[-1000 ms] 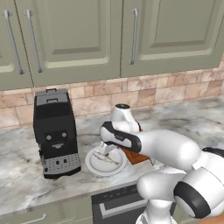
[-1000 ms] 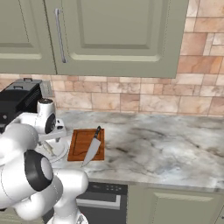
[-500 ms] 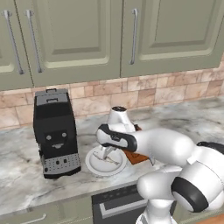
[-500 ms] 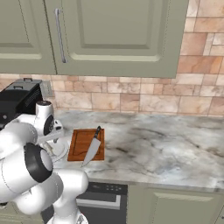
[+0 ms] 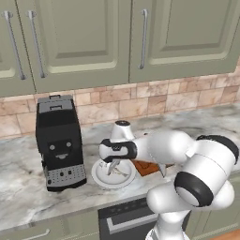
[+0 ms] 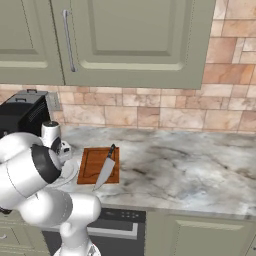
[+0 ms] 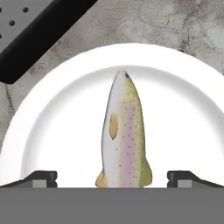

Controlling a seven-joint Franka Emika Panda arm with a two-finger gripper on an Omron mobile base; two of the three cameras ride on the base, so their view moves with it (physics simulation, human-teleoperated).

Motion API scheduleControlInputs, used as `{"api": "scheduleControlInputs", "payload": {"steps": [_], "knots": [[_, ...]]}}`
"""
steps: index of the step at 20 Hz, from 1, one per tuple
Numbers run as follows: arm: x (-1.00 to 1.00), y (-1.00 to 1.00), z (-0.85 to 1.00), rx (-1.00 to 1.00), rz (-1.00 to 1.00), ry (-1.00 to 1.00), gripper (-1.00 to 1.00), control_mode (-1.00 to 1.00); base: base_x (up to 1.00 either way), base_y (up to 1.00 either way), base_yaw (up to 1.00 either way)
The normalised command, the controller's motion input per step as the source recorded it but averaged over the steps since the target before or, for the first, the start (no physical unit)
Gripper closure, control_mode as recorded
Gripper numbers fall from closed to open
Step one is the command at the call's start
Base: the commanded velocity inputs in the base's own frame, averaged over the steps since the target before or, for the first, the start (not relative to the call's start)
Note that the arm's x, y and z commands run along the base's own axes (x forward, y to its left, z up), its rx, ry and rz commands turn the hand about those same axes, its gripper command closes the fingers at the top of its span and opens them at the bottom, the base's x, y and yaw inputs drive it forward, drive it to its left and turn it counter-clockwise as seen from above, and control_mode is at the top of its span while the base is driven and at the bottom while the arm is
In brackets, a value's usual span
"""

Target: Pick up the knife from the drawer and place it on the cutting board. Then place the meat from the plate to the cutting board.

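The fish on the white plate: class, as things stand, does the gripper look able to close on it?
Probably yes. The gripper is open, with one finger tip either side of the fish, which lies bare on the plate. Nothing sits between them.

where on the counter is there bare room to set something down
The marble counter lies bare from the cutting board rightward to the backsplash. It is crowded at the left: coffee machine, plate with the meat under the open gripper, and the knife slanting over the board's right half.
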Motion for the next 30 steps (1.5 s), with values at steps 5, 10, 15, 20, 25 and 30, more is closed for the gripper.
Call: {"api": "scheduleControlInputs", "payload": {"steps": [5, 10, 15, 20, 25, 30], "knots": [[0.17, 0.00, -0.15, 0.00, 0.00, 0.00, -1.00, -1.00, 0.00, 0.00, 0.00], [0.01, 0.00, -0.14, 0.00, 0.00, 0.00, -1.00, -1.00, 0.00, 0.00, 0.00], [0.00, 0.00, -0.16, 0.00, 0.00, 0.00, -1.00, -1.00, 0.00, 0.00, 0.00], [0.00, 0.00, -0.07, 0.00, 0.00, 0.00, 1.00, -1.00, 0.00, 0.00, 0.00], [0.00, 0.00, 0.00, 0.00, 0.00, 0.00, 1.00, -1.00, 0.00, 0.00, 0.00], [0.00, 0.00, 0.00, 0.00, 0.00, 0.00, 1.00, -1.00, 0.00, 0.00, 0.00]]}}
